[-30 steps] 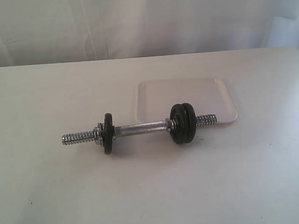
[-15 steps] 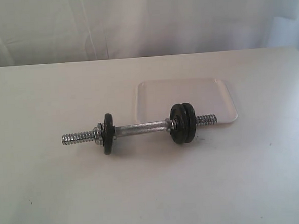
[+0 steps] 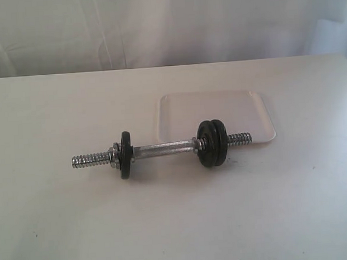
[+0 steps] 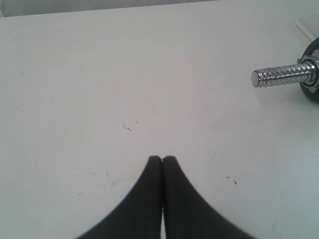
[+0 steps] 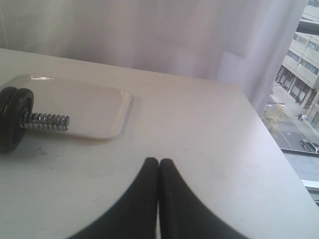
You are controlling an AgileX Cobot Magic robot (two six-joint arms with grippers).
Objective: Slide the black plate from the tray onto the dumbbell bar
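the plate (image 3: 220,140) sits upright on the bar (image 3: 163,148), as the outer of two black discs pressed together near the bar's right threaded end. we take the outer one for it, though the two look alike. a third disc (image 3: 126,154) stands on the bar's left side with a nut (image 3: 114,154) just outside it. the tray (image 3: 219,106) lies just behind the right end, and nothing rests in it. so we judge the task done: the plate is on the bar. the only thing left might be a nut to lock the right pair, and we see none there. the left gripper (image 4: 162,160) hangs over the table (image 3: 167,224) near the bar's left tip, fingers pressed together on nothing. the right gripper (image 5: 158,162) is likewise clenched and empty, near the tray. we find no brand, label or writing on disc, bar or tray.
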